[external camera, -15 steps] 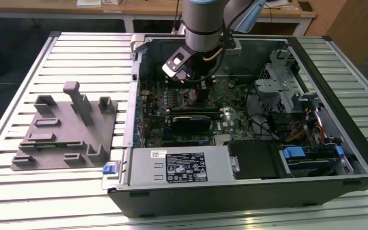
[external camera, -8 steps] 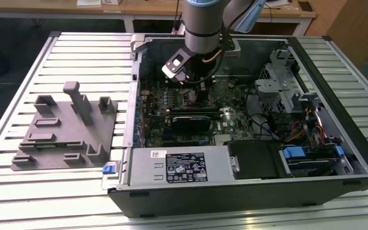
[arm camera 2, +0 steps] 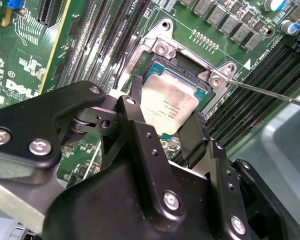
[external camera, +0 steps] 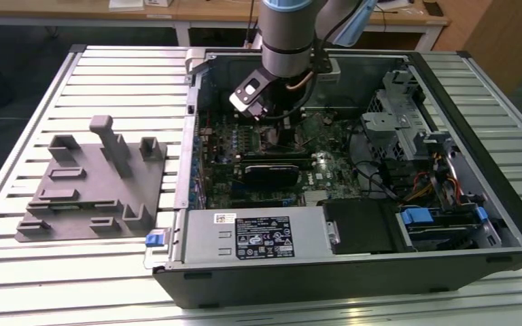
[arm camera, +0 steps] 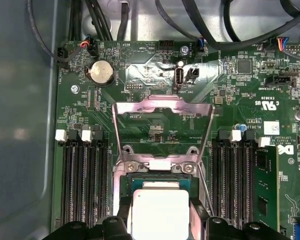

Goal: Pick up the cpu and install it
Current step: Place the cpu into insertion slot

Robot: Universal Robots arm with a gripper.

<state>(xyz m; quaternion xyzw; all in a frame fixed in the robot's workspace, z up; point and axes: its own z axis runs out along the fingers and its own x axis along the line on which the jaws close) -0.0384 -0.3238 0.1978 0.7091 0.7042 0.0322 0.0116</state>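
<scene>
Exterior view: arm [external camera: 284,41] reaches into open computer case [external camera: 478,224] on table [external camera: 25,285]. Tool [external camera: 276,132] low over motherboard [external camera: 334,170]. Grey fixture tray [external camera: 89,197] well apart from tool, outside case.

Second wrist view: tool clamped on cpu [arm camera 2: 167,100], fingers [arm camera 2: 192,135] against two opposite edges, at open socket [arm camera 2: 162,47]. Seated or not, cannot tell.

First wrist view: cpu between tool fingers. Load plate [arm camera: 162,107] raised, just beyond tool.

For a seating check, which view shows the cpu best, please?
The second wrist view: most of the cpu shows, close. The first wrist view crops it; the exterior view has the arm over it.
</scene>
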